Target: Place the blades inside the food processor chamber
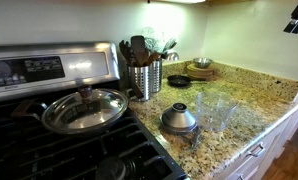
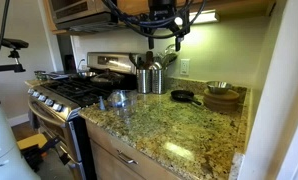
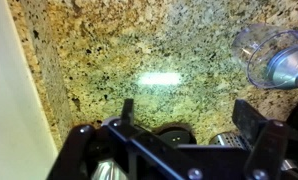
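The food processor chamber, a clear cup-like bowl [image 1: 215, 110], stands on the granite counter just beside a grey metallic dome with a knob [image 1: 179, 118]. In the wrist view the bowl [image 3: 257, 50] sits at the top right edge with the dome [image 3: 292, 66] next to it. My gripper [image 3: 189, 115] is open and empty, high above bare counter and well away from the bowl. It also shows in both exterior views [image 1: 297, 18] [image 2: 161, 32]. I cannot make out the blades in any view.
A steel utensil canister [image 1: 143, 78] stands behind the dome, with a small black pan [image 1: 179, 80] and wooden bowls [image 1: 201, 68] further back. A glass-lidded pan [image 1: 85, 110] sits on the stove [image 1: 49, 140]. The counter's front edge [image 1: 259, 140] is near the bowl.
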Robot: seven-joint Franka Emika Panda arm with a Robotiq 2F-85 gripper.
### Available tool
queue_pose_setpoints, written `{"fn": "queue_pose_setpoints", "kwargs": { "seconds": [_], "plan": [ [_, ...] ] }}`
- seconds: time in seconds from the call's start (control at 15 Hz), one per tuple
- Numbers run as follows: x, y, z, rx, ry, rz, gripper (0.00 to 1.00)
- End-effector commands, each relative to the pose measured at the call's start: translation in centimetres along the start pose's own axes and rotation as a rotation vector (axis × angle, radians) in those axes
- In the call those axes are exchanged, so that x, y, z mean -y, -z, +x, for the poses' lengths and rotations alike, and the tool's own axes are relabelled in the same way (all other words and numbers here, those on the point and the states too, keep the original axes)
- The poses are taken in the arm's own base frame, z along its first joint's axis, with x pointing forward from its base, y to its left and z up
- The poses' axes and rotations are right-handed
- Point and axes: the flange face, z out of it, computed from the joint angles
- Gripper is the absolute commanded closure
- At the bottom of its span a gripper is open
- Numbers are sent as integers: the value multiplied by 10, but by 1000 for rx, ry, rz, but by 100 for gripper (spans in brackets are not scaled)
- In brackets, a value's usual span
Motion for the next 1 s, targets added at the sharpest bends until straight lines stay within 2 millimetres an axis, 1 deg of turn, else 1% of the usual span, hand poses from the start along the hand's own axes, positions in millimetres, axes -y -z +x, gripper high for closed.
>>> {"fn": "queue_pose_setpoints", "kwargs": {
  "seconds": [0.0,0.27,0.47,0.67,0.93],
  "plan": [
    [0,1,0,1,0,0,0],
    [0,1,0,0,0,0,0],
    [9,-11,10,18,9,-6,0],
    [32,-26,21,44,53,-15,0],
    [75,-52,36,87,137,-28,0]
  ]
}}
